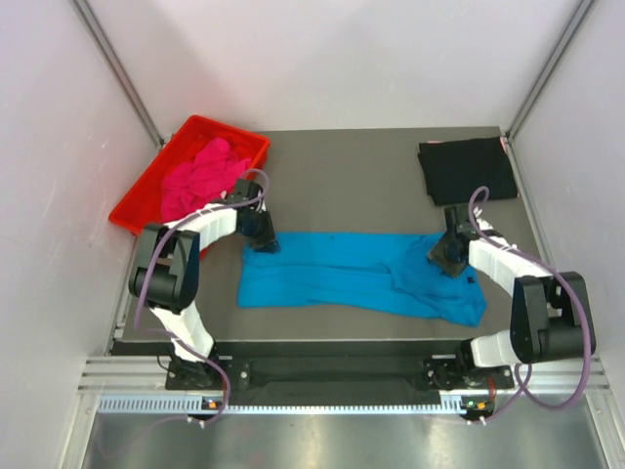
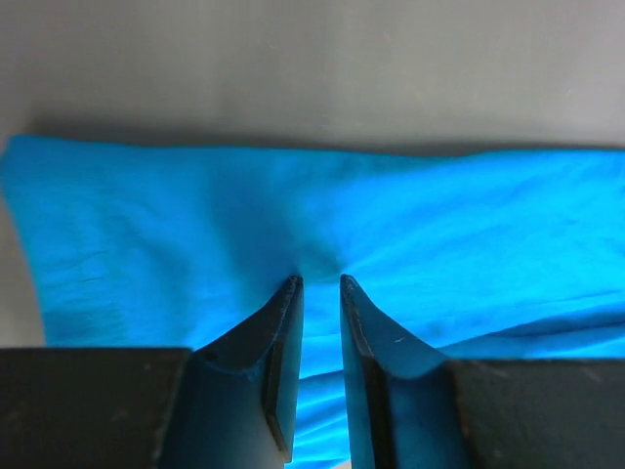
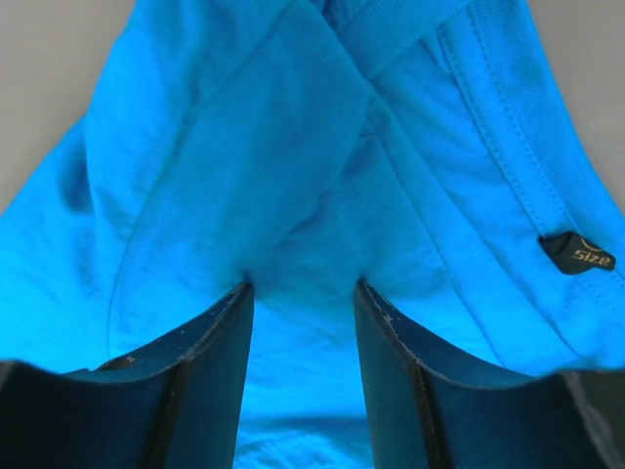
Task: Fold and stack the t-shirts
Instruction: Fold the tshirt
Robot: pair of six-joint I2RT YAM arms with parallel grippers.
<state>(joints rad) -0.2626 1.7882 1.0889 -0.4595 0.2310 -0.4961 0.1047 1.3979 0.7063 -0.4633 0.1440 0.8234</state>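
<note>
The turquoise t-shirt (image 1: 352, 274) lies spread in a long band across the middle of the table. My left gripper (image 1: 266, 242) stands on its far left corner. In the left wrist view its jaws (image 2: 320, 281) stand a narrow gap apart, tips pressed into puckered blue cloth (image 2: 439, 225). My right gripper (image 1: 447, 256) rests on the shirt's right part near the collar. It is open (image 3: 301, 285), tips down on the cloth (image 3: 244, 147), nothing pinched between them. A black t-shirt (image 1: 467, 168) lies folded at the far right. A magenta t-shirt (image 1: 200, 176) is bunched in the tray.
The red plastic tray (image 1: 146, 200) stands tilted at the far left against the wall. White walls close in both sides and the back. A black size label (image 3: 578, 254) shows by the turquoise collar seam. Bare grey table (image 1: 352, 176) lies beyond the shirt.
</note>
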